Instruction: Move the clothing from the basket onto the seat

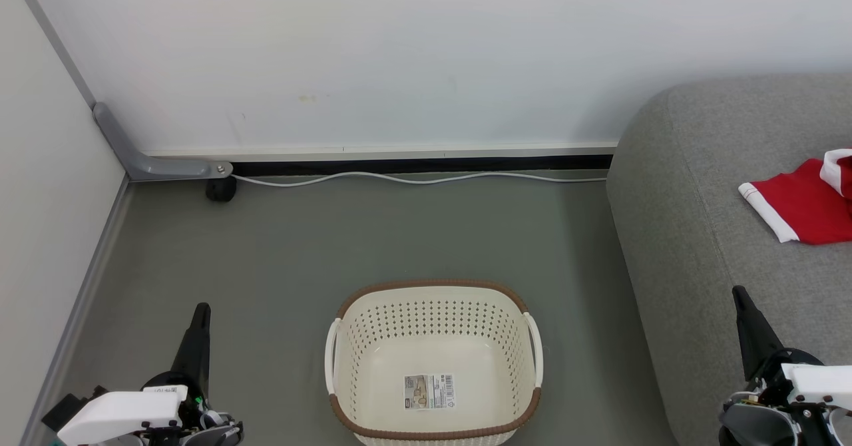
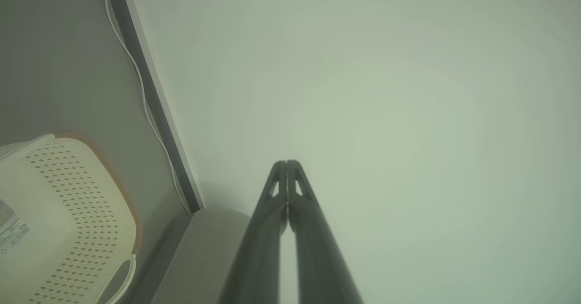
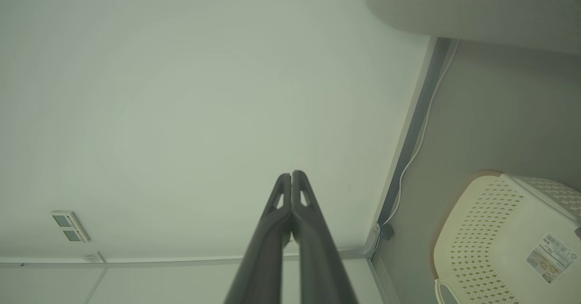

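- We see the basket (image 1: 432,323) standing upright on the grey floor (image 1: 266,253), low and centre in the head view. Its brown rim faces up and a white handle shows at each side.
- The bare cream bottom of the basket is in plain view, with a printed label (image 1: 429,391) stuck flat on it.
- The seat (image 1: 699,233) fills the right of the head view, just beside the basket but not touching it.
- The clothing (image 1: 802,210) lies on top of the seat, well apart from the basket. It is a red garment with white trim, spread fairly flat, and a white-and-red piece overlaps its upper right corner (the picture's edge cuts both off).
- Our left gripper (image 1: 201,309) hangs over the floor to the basket's left. Its two dark fingers are pressed together with nothing between them, as the left wrist view shows plainly.
- Our right gripper (image 1: 737,293) hangs at the seat's front edge, below the clothing and clear of it. Its fingers are likewise closed tip to tip on nothing.
- A white cable (image 1: 413,178) runs along the foot of the pale wall (image 1: 399,53) behind the basket.
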